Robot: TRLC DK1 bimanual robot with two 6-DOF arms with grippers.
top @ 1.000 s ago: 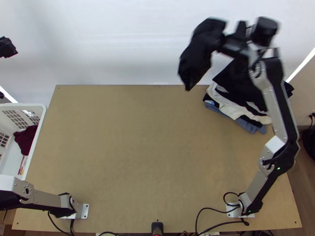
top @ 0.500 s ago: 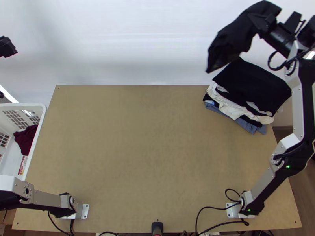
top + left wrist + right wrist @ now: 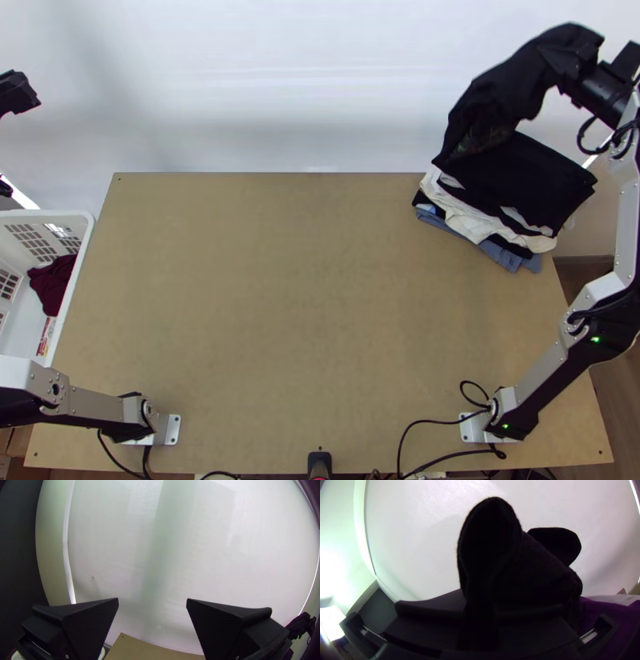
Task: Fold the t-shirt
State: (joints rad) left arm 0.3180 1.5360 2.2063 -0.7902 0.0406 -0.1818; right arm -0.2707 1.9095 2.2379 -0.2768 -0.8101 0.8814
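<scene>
The black t-shirt [image 3: 500, 88] is being pinched by the right end effector [image 3: 564, 62], its bunched cloth being dangled over the clothes stack [image 3: 532, 184] at the desk's [image 3: 320, 280] far right corner. Off the desk's left side, the left end effector [image 3: 18, 93] is being held spread, and dark red cloth [image 3: 53, 284] is being contained by a white basket [image 3: 76, 216].

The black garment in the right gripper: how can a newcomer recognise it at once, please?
The light wooden table has a pile of folded clothes at its far right corner. Over their far side, the right gripper holds the black garment. It hangs bunched, while the black cloth topping the pile lies flat.
</scene>
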